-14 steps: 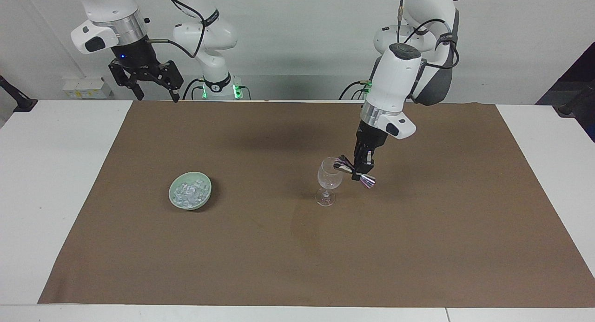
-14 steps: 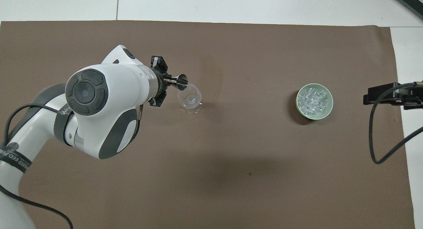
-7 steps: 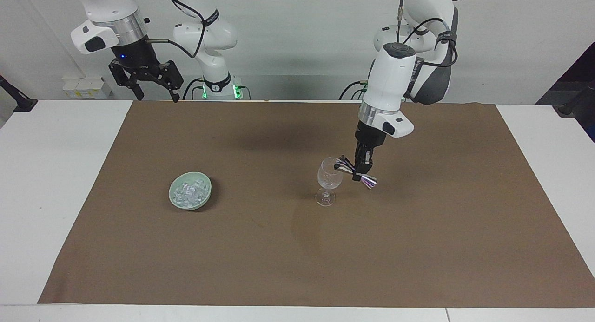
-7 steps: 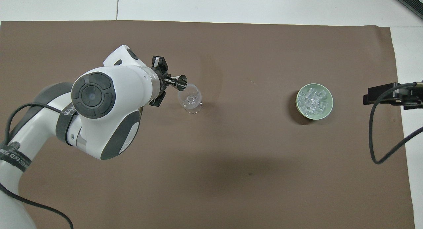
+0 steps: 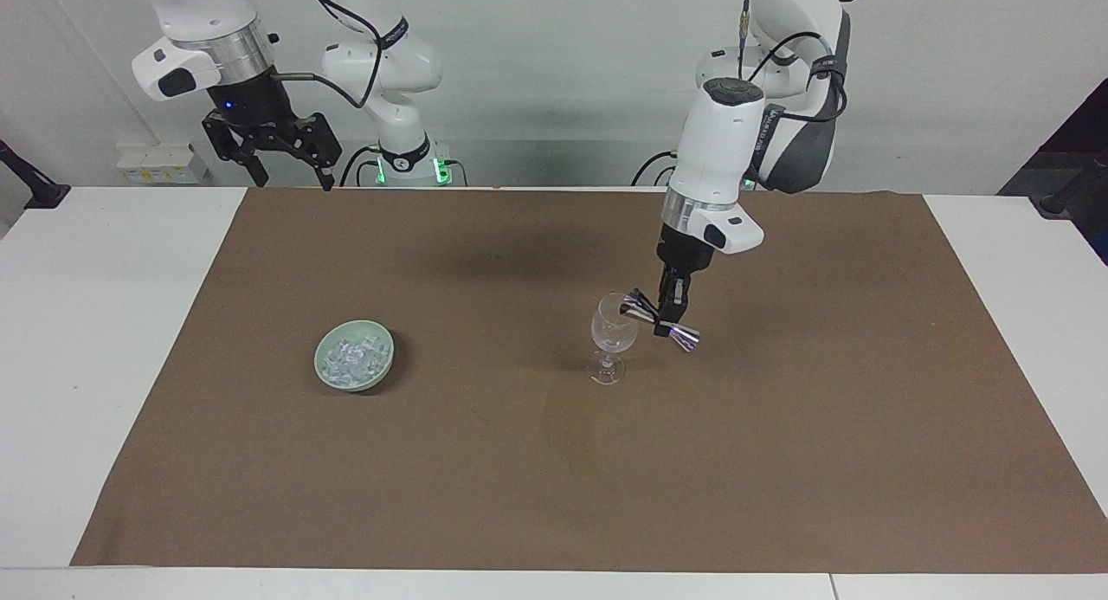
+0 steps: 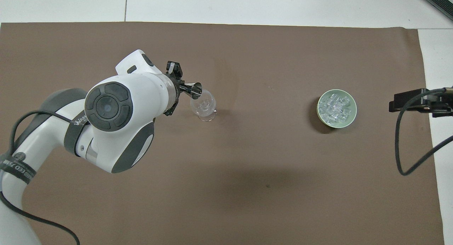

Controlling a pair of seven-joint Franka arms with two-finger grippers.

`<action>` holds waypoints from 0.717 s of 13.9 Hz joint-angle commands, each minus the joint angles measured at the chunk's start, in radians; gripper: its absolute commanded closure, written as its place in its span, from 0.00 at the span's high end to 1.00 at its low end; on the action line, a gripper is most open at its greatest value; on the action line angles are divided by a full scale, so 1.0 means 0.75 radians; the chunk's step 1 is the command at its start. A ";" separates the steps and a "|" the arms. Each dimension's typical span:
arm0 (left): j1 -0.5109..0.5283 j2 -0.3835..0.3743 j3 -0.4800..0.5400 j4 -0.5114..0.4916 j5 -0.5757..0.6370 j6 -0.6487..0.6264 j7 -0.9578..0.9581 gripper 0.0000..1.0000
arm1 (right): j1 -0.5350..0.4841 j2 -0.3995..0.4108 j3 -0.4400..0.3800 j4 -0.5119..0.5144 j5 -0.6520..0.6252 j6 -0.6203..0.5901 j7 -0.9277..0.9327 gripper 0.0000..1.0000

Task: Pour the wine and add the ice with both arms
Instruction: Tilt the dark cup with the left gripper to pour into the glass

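The right gripper (image 5: 290, 177) is hanging with its jaws apart over the robots' edge of the brown mat (image 5: 779, 461) at the right arm's end of the surface, the arm waiting. A pale green bowl (image 5: 325, 370) is sitting on the mat, holding the ice (image 5: 353, 358), clear cubes piled inside it. Toward the left arm's end, a wine glass (image 5: 614, 332) is standing upright on the mat. The left gripper (image 5: 671, 319) is hanging just beside the glass, jaws clamped on the waist of a shiny double-ended measuring cup (image 5: 662, 321), which is tilting, one mouth at the glass's rim.
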 commanded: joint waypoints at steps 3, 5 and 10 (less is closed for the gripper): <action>-0.013 -0.013 0.007 -0.018 0.070 0.013 -0.004 0.00 | -0.022 0.005 0.007 0.007 0.024 -0.014 -0.031 1.00; -0.013 -0.015 0.005 -0.024 0.089 0.016 -0.004 0.00 | -0.022 0.005 0.007 0.007 0.024 -0.014 -0.031 1.00; -0.013 -0.017 -0.008 -0.026 0.138 0.009 -0.004 0.00 | -0.022 0.005 0.007 0.007 0.024 -0.014 -0.031 1.00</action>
